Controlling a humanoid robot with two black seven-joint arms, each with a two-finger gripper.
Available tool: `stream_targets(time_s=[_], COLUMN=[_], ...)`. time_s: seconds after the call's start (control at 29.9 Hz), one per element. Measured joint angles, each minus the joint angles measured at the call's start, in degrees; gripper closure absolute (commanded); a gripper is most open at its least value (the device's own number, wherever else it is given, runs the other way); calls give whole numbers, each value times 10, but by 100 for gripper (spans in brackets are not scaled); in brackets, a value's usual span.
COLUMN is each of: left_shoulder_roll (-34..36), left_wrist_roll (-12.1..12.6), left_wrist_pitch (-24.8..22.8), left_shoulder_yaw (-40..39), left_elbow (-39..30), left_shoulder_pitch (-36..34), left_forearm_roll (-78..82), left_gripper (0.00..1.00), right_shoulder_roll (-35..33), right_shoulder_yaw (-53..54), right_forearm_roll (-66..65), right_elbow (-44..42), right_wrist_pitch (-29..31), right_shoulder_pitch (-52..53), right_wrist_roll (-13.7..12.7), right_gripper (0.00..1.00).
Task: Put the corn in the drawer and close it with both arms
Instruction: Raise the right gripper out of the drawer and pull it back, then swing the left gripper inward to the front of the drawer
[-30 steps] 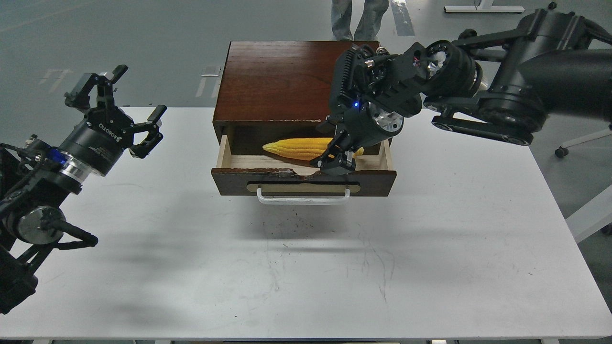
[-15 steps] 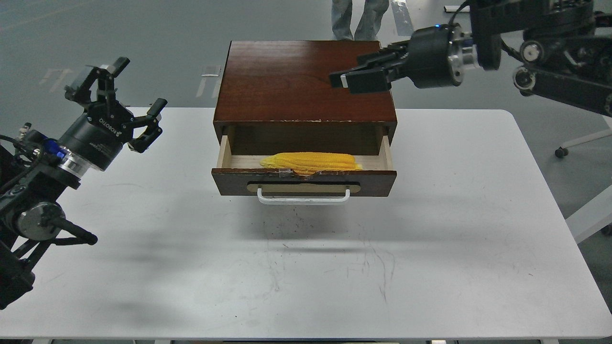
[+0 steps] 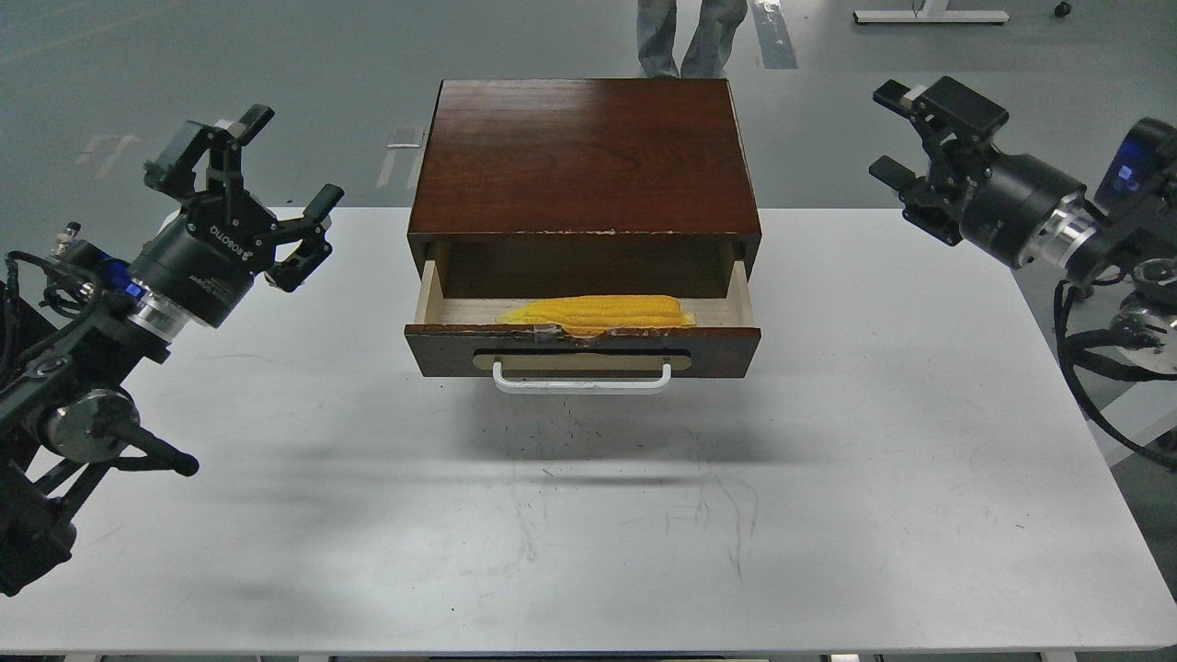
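Observation:
The yellow corn (image 3: 596,313) lies lengthwise inside the open drawer (image 3: 583,350), against its front wall. The drawer has a dark brown front with a white bar handle (image 3: 582,378) and stands pulled out of the brown wooden cabinet (image 3: 585,156). My left gripper (image 3: 246,175) is open and empty, raised left of the cabinet. My right gripper (image 3: 906,129) is open and empty, raised right of the cabinet's back corner. Neither touches anything.
The cabinet stands at the back middle of the white table (image 3: 588,515). A person's legs (image 3: 680,37) stand on the floor behind the cabinet. A chair base (image 3: 1117,276) is off the table's right edge.
My right gripper let go of the corn in the drawer, rose over the cabinet top and swung out to the right. The corn settled against the drawer front. My left gripper shifted slightly right.

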Motion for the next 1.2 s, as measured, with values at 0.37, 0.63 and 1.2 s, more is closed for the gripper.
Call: stream_targets(time_s=[0.37, 0.63, 1.2], left_shoulder_roll=[20, 77, 78], left_wrist_roll=[-8, -9, -8], left_wrist_pitch=[0, 0, 0], left_shoulder_yaw=[1, -1, 113], left_elbow=[-80, -201, -354], left_shoulder_pitch=[3, -31, -91], left_forearm_roll=[185, 479, 720], left_gripper=[0, 2, 100], right_shoulder_roll=[78, 83, 83], right_shoulder_yaw=[38, 38, 30], right_forearm_roll=[165, 165, 161], right_elbow=[-79, -83, -83], right_wrist_pitch=[13, 17, 19], right_shoulder_pitch=[-85, -90, -97], right_wrist_roll=[0, 0, 0], right_gripper=[1, 1, 1])
